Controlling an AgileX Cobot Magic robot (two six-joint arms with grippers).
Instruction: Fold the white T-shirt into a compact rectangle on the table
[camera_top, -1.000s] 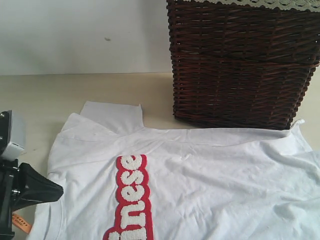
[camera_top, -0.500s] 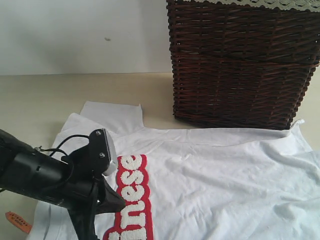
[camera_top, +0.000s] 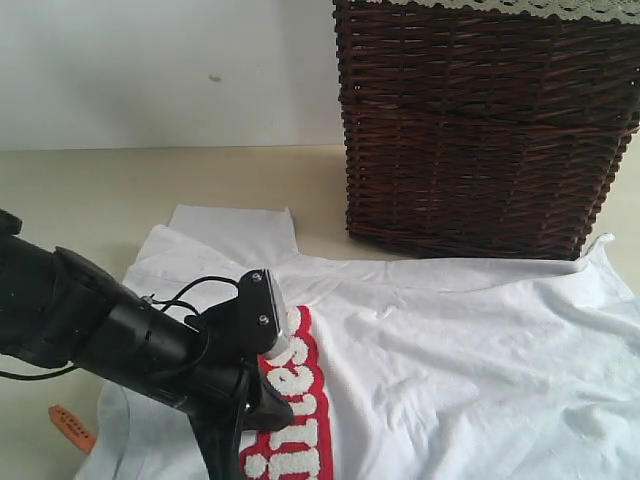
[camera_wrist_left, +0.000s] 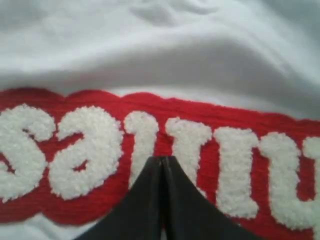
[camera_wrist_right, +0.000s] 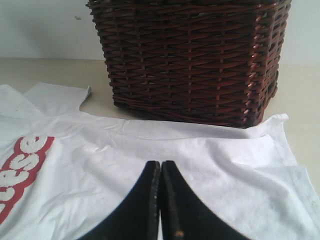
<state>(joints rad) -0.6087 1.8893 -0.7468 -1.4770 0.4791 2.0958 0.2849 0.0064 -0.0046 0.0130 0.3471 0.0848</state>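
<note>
one orange tag (camera_top: 72, 428) lies on the bench (camera_top: 80, 190) at the far left, just beside the left margin of the cloth. next comes one black arm reaching in from the left. its left hand (camera_wrist_left: 162, 164) is clenched, the two fingers pressed flat together, with their tips over the one red band (camera_top: 300, 420) of fuzzy white letters. the wrist view does not settle whether the tips touch the cloth or hang just above it.

the one white t-shirt (camera_top: 450, 350) lies spread across the bench, lettering up, reaching from the arm on the left to the right limit of the exterior view. it is mostly flat, with soft wrinkles through the middle and right part. two sleeves show: one (camera_top: 235, 228) pointing toward the far edge of the bench on the left, the other (camera_top: 600, 250) on the right, its tip just beside the foot of the basket.

one dark wicker basket (camera_top: 480, 130) stands upright at the far edge of the bench, right of centre, against the pale wall (camera_top: 150, 70). a lace-edged liner (camera_top: 500, 8) shows along its rim. the shirt's far hem runs along the basket's base.

the right hand (camera_wrist_right: 160, 170), seen only from its own wrist, is also clenched, finger against finger, above the plain white right part of the shirt and pointing toward the basket. that makes two hands, both closed.
</note>
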